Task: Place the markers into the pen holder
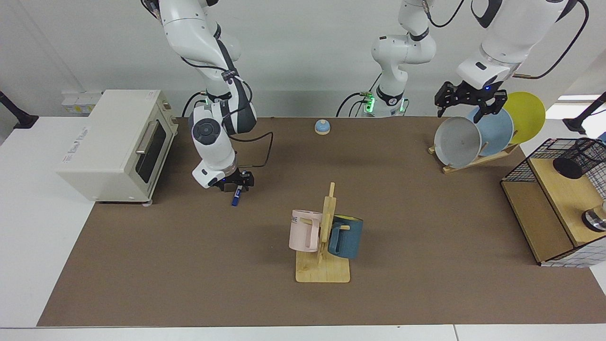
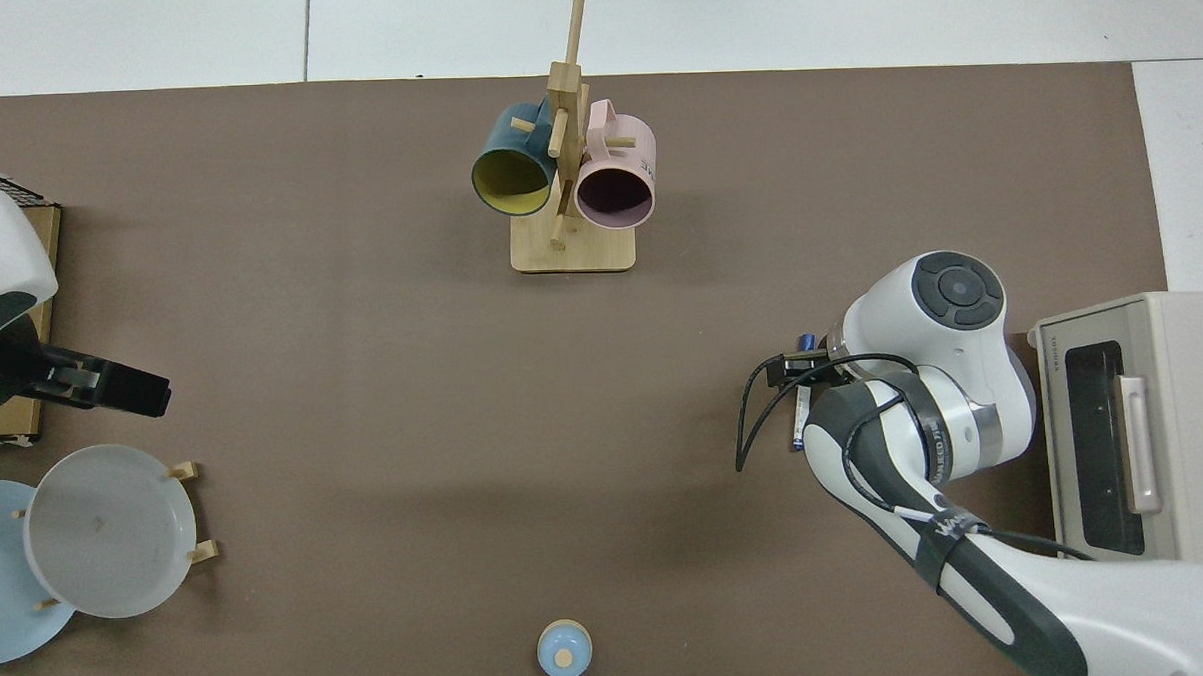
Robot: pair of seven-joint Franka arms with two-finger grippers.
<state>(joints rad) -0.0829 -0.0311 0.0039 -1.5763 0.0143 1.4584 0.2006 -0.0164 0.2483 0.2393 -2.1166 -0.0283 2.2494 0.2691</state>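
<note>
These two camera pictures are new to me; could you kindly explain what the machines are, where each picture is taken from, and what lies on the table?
Two white robot arms work at a table with a brown mat. One picture looks across the table at them, the other straight down.

The right gripper is low on the mat, right over the marker, which lies flat; whether it grips it cannot be told. The left gripper waits, open and empty, above the plate rack.

The pen holder, a black mesh cup, stands on the wire rack at the far end. Also there: a toaster oven, a mug tree with pink and blue mugs, and a small bell.
</note>
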